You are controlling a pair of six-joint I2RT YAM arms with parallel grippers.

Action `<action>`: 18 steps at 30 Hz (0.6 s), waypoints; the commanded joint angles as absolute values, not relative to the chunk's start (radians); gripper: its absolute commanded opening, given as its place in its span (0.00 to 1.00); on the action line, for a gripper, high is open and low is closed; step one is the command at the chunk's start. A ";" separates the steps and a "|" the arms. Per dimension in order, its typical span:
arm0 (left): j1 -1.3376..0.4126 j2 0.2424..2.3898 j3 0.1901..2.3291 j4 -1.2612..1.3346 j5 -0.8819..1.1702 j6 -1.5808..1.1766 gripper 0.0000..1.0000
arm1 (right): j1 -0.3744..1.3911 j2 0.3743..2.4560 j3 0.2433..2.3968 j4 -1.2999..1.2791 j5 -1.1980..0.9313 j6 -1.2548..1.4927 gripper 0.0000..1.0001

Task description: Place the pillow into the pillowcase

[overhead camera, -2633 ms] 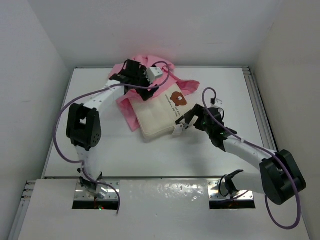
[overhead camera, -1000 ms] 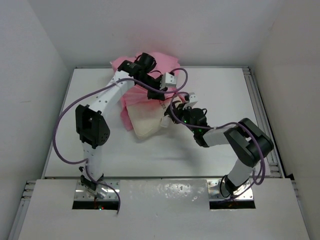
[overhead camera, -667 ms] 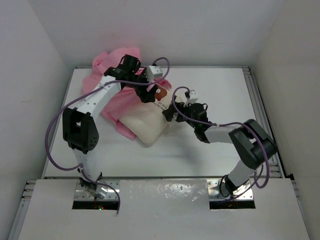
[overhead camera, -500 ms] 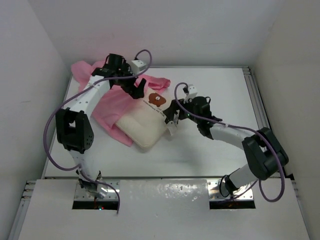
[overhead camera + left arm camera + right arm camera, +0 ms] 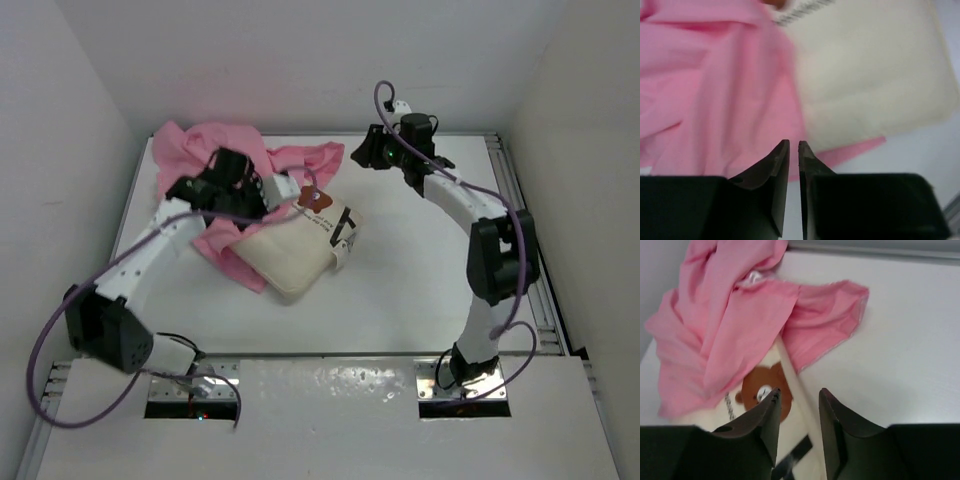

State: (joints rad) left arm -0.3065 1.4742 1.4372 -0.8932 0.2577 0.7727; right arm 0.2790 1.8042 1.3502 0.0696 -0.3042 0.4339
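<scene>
R gripper (image 5: 798,394) now off pillow (image 5: 290,257); pillowcase (image 5: 215,147) partly over

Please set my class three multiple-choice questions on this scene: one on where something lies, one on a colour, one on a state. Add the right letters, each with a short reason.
1. Where does the pillow lie relative to the pillowcase?
A. Fully inside it.
B. Partly covered by it, mostly bare.
C. Apart from it, not touching.

2. What colour is the bear patch on the pillow?
A. Brown.
B. Blue.
C. Green.

3. How is the right gripper?
A. Shut on the pillow.
B. Shut on the pillowcase.
C. Open, holding nothing.

Answers:
1 B: pink cloth drapes over one end only.
2 A: the right wrist view shows it brown.
3 C: its jaws stand apart, gripping nothing.
</scene>
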 commanded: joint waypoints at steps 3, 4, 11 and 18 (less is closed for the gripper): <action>-0.506 1.195 0.955 -0.784 0.124 1.120 0.44 | 0.262 2.023 1.620 0.098 -0.206 0.590 0.55; -0.521 1.134 0.901 -0.653 0.115 1.140 0.60 | 0.259 2.086 1.664 0.145 -0.183 0.656 0.60; -0.542 1.273 0.787 -0.466 0.146 1.222 0.80 | 0.238 2.351 1.868 0.201 -0.052 0.971 0.74; -0.512 1.403 0.738 -0.550 0.251 1.357 0.82 | 0.241 2.450 1.841 0.293 -0.015 1.124 0.74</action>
